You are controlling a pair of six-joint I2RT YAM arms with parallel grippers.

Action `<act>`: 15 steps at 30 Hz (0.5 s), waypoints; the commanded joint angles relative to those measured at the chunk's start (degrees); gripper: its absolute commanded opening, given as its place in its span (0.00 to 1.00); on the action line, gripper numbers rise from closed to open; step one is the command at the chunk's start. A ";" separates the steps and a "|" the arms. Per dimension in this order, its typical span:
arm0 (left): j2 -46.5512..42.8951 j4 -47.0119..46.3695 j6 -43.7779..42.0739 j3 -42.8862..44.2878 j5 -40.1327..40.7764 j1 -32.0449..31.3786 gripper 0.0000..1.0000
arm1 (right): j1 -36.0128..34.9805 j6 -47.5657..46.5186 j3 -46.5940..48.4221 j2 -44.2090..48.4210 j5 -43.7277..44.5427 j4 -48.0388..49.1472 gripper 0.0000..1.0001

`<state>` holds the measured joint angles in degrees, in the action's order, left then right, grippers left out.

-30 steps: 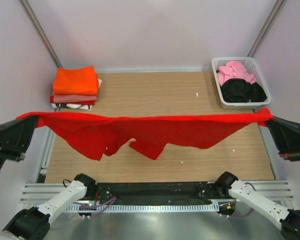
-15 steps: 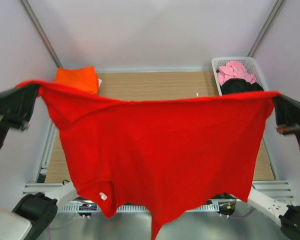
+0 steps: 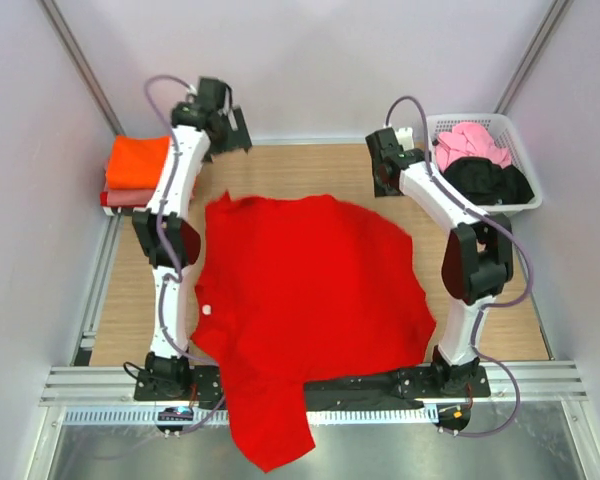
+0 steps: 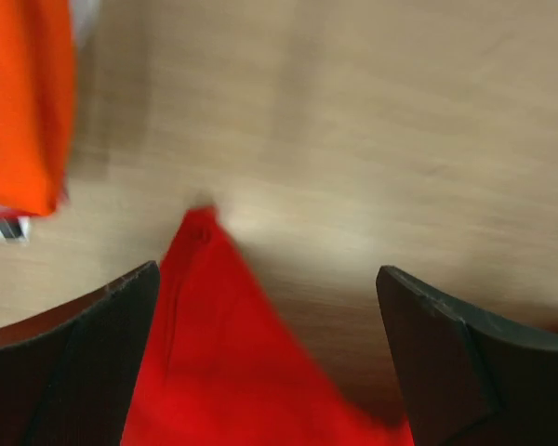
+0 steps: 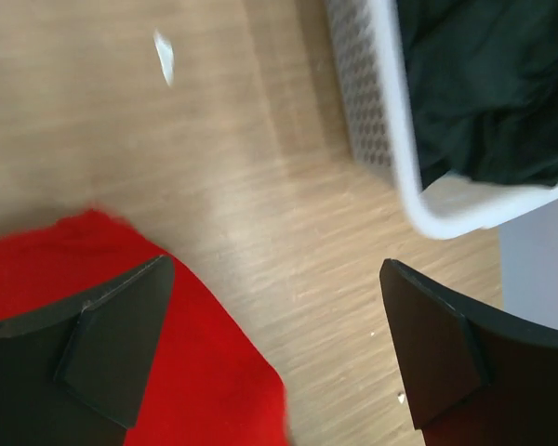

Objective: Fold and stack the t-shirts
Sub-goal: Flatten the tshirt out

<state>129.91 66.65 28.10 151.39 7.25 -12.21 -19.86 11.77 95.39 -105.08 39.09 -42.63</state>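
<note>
Left tool [image 4: 268, 274] and right tool [image 5: 277, 263] spread wide, empty; red t-shirt [image 3: 300, 290] beneath them (one end overhangs the tabletop [image 3: 300, 170]), so I'd flatten it before folding.

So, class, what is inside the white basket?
A pink t-shirt and a black t-shirt fill the basket; anything beneath them, and its floor, is covered.

The wooden table [image 3: 310, 170] bears a spread red t-shirt [image 3: 300, 290], an orange-topped folded stack [image 3: 135, 172] and a white basket [image 3: 433, 150].
</note>
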 commanded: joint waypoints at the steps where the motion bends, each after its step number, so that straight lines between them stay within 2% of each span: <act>1: -4.90 6.79 -1.46 -5.67 -0.05 -1.76 1.00 | -0.18 4.49 1.57 5.31 -1.39 -5.98 1.00; 2: -11.80 3.00 -1.38 -11.24 -0.47 -2.20 1.00 | -0.18 5.01 0.85 6.19 -1.56 -4.84 1.00; 3: -15.00 -0.61 -0.86 -20.69 -0.91 -2.21 1.00 | -0.27 5.19 -0.37 7.42 -2.34 -4.57 1.00; 4: -17.73 -5.26 -0.42 -24.01 -1.00 -2.21 1.00 | -0.10 5.45 -0.82 8.04 -2.79 -4.57 1.00; 6: -23.70 -6.97 0.55 -28.59 -0.48 -2.21 1.00 | -0.36 6.33 -1.87 10.14 -4.54 -4.74 1.00; 9: -28.64 -10.03 1.34 -38.76 0.92 -2.64 1.00 | -1.15 7.47 -9.84 14.61 -8.32 -1.68 1.00; 11: -30.06 -11.97 2.48 -43.70 2.68 -2.73 0.99 | -1.59 8.44 -14.42 17.35 -14.37 2.45 1.00; 15: -33.13 -17.76 5.03 -56.43 4.97 -2.73 0.88 | -1.50 9.50 -27.16 22.98 -22.03 8.17 1.00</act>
<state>94.35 55.16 30.24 104.16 9.54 -15.22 -21.06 19.05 75.18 -83.07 24.95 -39.53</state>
